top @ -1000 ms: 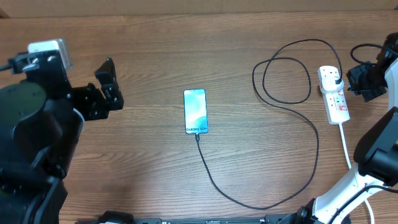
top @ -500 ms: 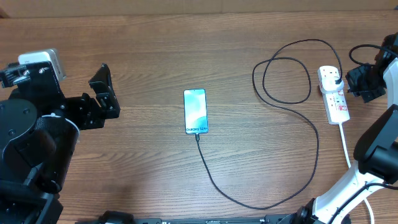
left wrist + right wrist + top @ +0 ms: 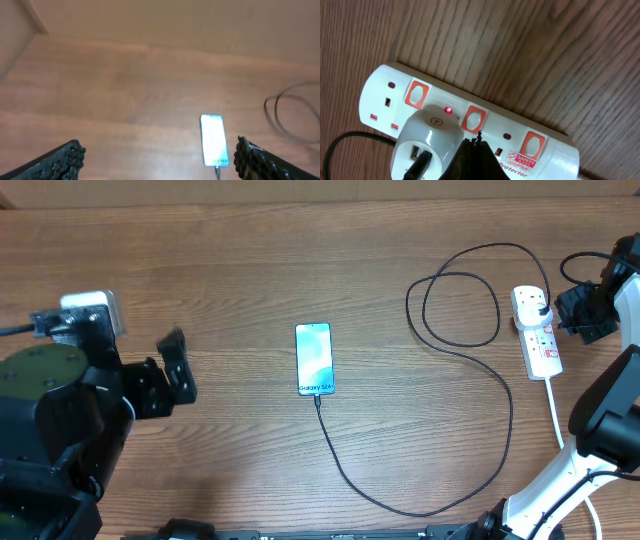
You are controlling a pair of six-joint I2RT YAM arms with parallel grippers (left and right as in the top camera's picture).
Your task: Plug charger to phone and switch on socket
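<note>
The phone point(image 3: 314, 358) lies flat mid-table, screen lit, and also shows in the left wrist view point(image 3: 214, 140). The charger's thin black cable point(image 3: 510, 420) has its tip in the phone's near end. It loops right to the socket point(image 3: 545, 345), a white power strip. My left gripper point(image 3: 172, 370) is open and empty, well left of the phone, its fingers wide apart point(image 3: 160, 157). My right gripper point(image 3: 479, 137) is shut, its tip at the socket's point(image 3: 540, 150) middle orange switch point(image 3: 474, 119). A red light point(image 3: 449, 110) glows above the white adapter point(image 3: 427, 142).
The socket's thick white cord point(image 3: 556, 415) runs toward the table's front past my right arm base. A wall stands along the table's back edge point(image 3: 150, 45). The black cable forms two loops point(image 3: 460, 305) left of the socket.
My left arm has drawn back toward the table's front, with its gripper still open. My right gripper has stayed at the socket.
</note>
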